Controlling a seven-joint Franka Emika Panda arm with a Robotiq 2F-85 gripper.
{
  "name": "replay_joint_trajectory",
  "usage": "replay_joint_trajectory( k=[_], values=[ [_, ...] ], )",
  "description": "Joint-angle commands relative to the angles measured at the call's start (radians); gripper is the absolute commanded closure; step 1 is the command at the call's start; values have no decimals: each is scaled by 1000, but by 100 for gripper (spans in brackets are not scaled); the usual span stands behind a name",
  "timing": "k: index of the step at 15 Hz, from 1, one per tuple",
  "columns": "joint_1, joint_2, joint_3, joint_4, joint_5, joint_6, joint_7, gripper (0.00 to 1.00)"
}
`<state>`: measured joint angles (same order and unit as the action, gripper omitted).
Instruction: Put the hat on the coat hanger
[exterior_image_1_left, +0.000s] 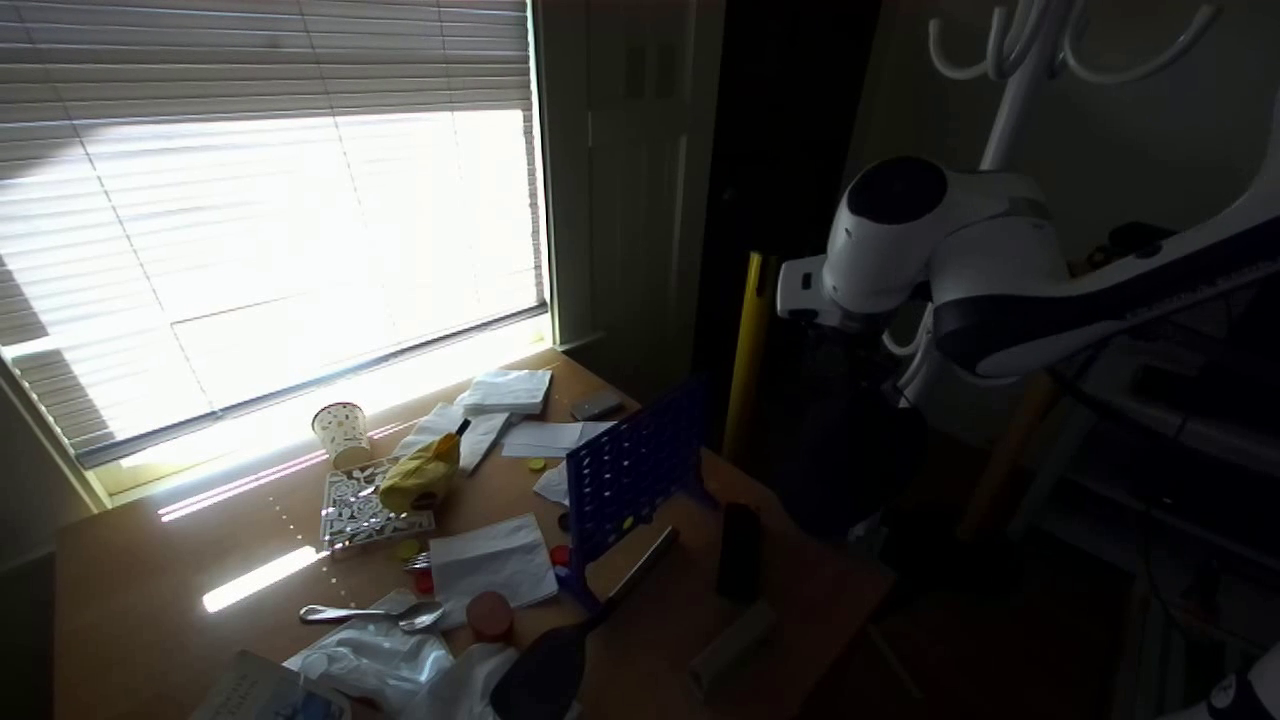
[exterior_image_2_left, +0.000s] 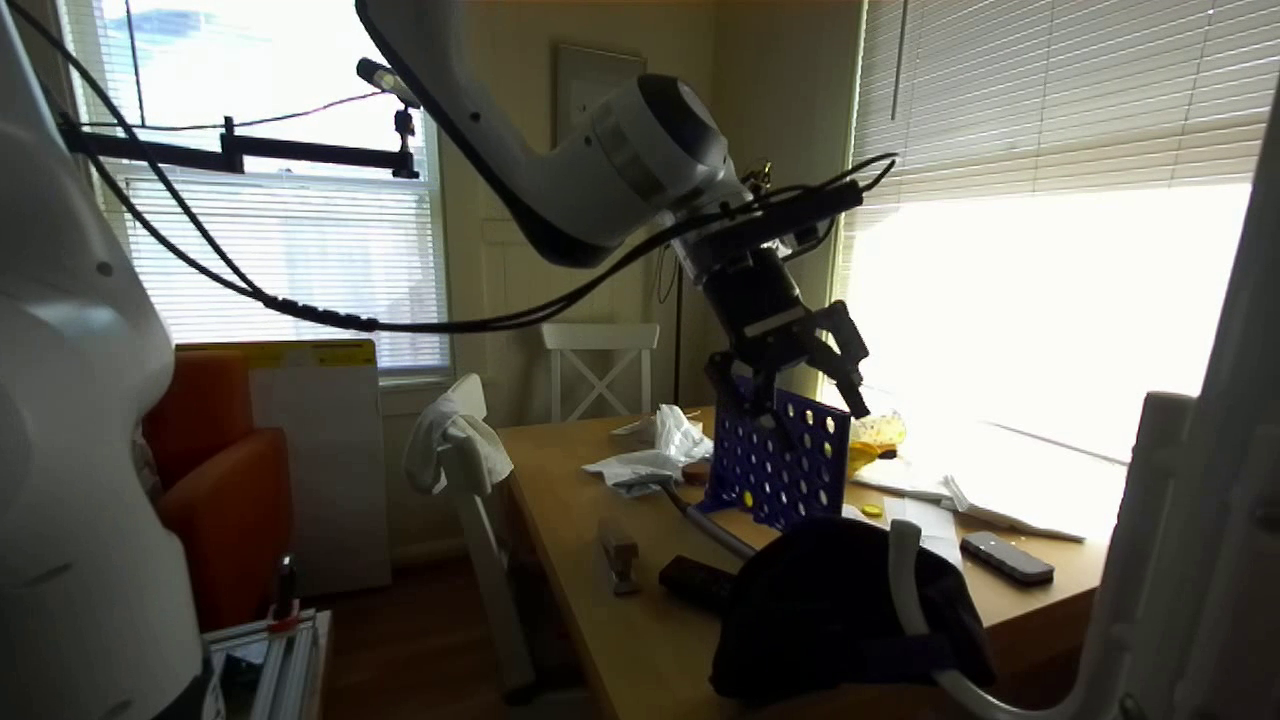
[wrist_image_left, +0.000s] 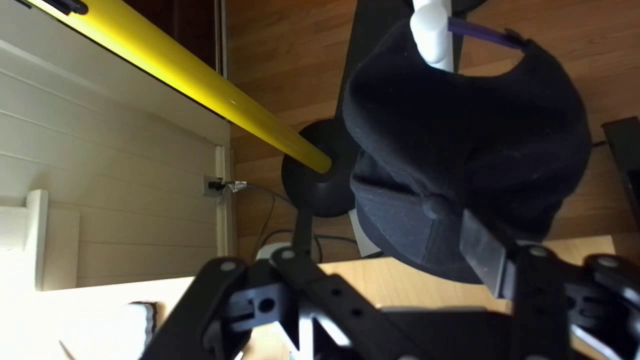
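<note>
The dark, almost black cap-like hat (exterior_image_2_left: 820, 610) hangs on a low curved hook of the white coat hanger (exterior_image_2_left: 1150, 560). The hook's tip sticks up in front of the hat, at its strap. In the wrist view the hat (wrist_image_left: 465, 140) hangs below the jaws, with the white hook (wrist_image_left: 432, 35) at its strap opening. In an exterior view the hat (exterior_image_1_left: 850, 450) is a dark blur below the wrist, and the coat hanger (exterior_image_1_left: 1015, 110) rises behind the arm. My gripper (exterior_image_2_left: 810, 400) is open and empty, above the hat and apart from it; its fingers (wrist_image_left: 392, 242) are spread wide.
The wooden table (exterior_image_1_left: 130, 600) holds a blue dotted rack (exterior_image_2_left: 780, 470), papers, a spoon (exterior_image_1_left: 370, 614), a dark spatula (exterior_image_1_left: 540, 670) and a grey case (exterior_image_2_left: 1005, 556). A yellow pole (wrist_image_left: 215, 90) stands beside the coat hanger. A white chair (exterior_image_2_left: 480, 510) stands at the table's side.
</note>
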<state>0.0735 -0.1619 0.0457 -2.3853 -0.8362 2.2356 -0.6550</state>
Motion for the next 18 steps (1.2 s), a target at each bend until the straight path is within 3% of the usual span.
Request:
replay_joint_trajectory(
  k=[1,5,9,13,18],
  values=[
    [40,-81,4,56,254,-137,-55,0],
    [69,-138,-2,121,518,-271,-73,0],
    [75,-156,-16,144,685,-296,-31,0],
    [69,-154,-24,148,751,-283,-23,0],
    [67,-140,-21,138,743,-264,-25,0]
  ],
)
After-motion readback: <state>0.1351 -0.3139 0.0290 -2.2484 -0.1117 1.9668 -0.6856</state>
